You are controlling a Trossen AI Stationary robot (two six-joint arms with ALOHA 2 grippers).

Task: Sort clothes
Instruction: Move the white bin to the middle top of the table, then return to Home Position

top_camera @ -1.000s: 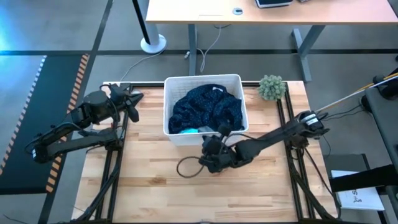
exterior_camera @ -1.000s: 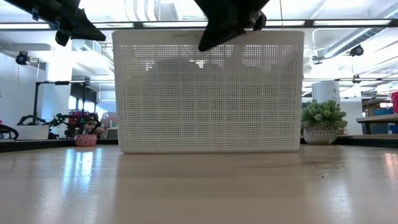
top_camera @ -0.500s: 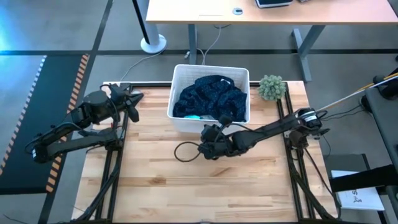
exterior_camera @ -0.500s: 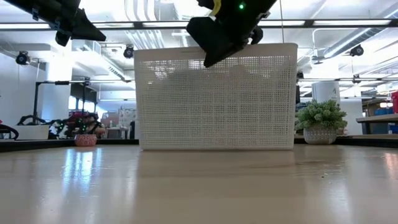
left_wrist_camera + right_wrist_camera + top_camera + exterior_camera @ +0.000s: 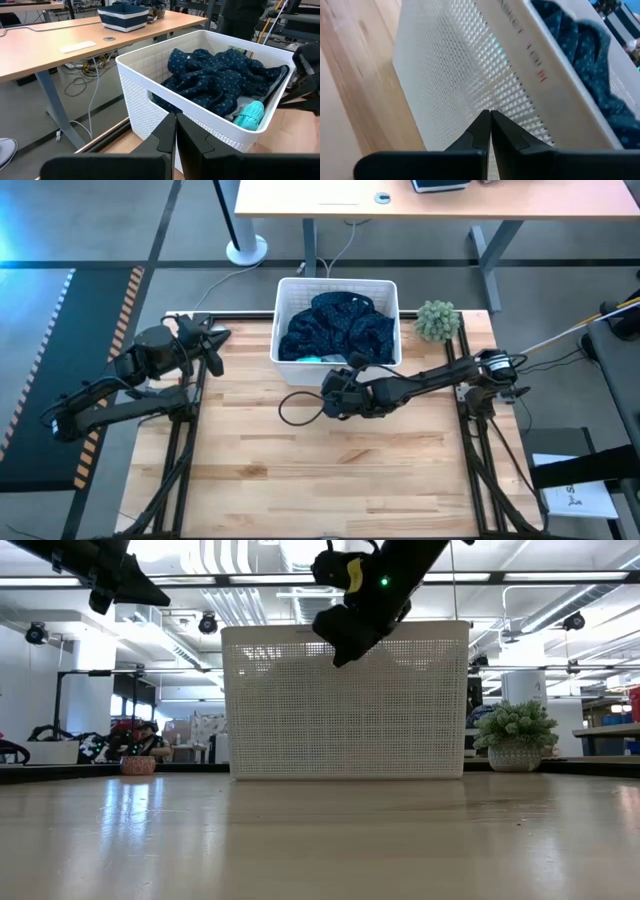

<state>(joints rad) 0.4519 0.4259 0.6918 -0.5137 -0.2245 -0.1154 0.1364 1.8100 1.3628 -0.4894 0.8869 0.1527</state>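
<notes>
A white perforated basket (image 5: 284,332) stands at the table's far middle. It holds the clothes: a navy dotted garment (image 5: 338,328) heaped on top and a teal piece (image 5: 248,114) against the near wall. My right gripper (image 5: 353,364) is shut, with its tips at the basket's near wall (image 5: 470,60). Off to the far left, my left gripper (image 5: 218,345) is raised and shut, with nothing in it, and points toward the basket (image 5: 150,70). My right gripper has its shut fingertips (image 5: 484,120) against the outside of the basket's near wall, up near the rim (image 5: 340,383). The fingers come from the table's right side and slant down. The basket stands upright, its bottom on the table.
A small green plant in a pot (image 5: 437,320) stands right of the basket at the far right corner. A dark cable loop (image 5: 295,410) hangs beside my right wrist. Bare wood (image 5: 330,470) spreads over the table's near half. A desk (image 5: 440,200) stands beyond the far edge.
My right gripper has moved toward the table's far edge, staying shut and rolling somewhat. The basket, clothes inside, has slid along the table toward the far edge ahead of it and turned slightly. It stays upright.
</notes>
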